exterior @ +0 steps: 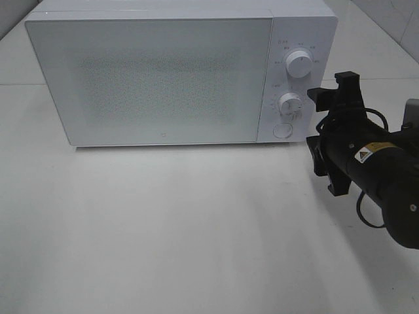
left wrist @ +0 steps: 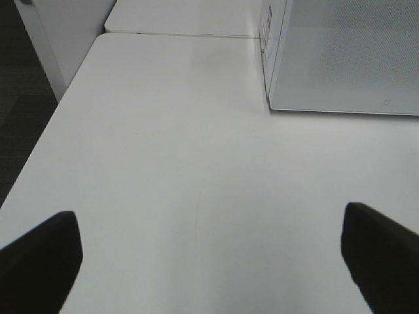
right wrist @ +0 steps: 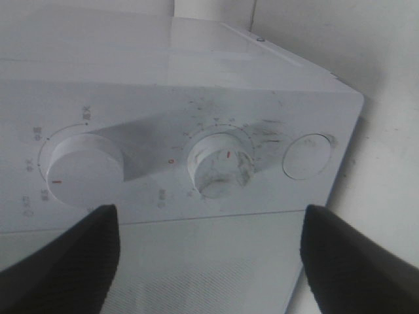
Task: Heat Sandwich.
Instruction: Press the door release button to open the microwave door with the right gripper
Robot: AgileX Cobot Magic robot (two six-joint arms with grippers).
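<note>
**Microwave shut, right gripper held before the control panel**

A white box-shaped microwave oven (exterior: 157, 78) is seen standing on a plain white table (exterior: 183, 222), with its frosted, speckled door (exterior: 150, 75) closed. To the right of the door a control panel is set. It carries a white upper knob (exterior: 300, 64), a white lower knob (exterior: 290, 103) with a red mark, and a flat round white button (exterior: 283, 130) underneath. A light wall is seen behind the oven in the right wrist view. Nothing is placed between the panel and the black right gripper (exterior: 316, 129).

The sandwich is not shown in any view, and it cannot be told whether it lies behind the frosted door. Its place relative to either pair of jaws therefore cannot be given.

The right arm is stretched in from the right edge of the high view, roughly level, with the right gripper pointed at the panel and held near it, apart from the knobs. Its jaws are spread wide and nothing is gripped. In the right wrist view the lower knob (right wrist: 219, 171) is framed between them.

The black left gripper (left wrist: 209, 268) is held over bare table beside the oven's front left corner (left wrist: 340, 59). Its jaws are spread fully with nothing between them.
</note>
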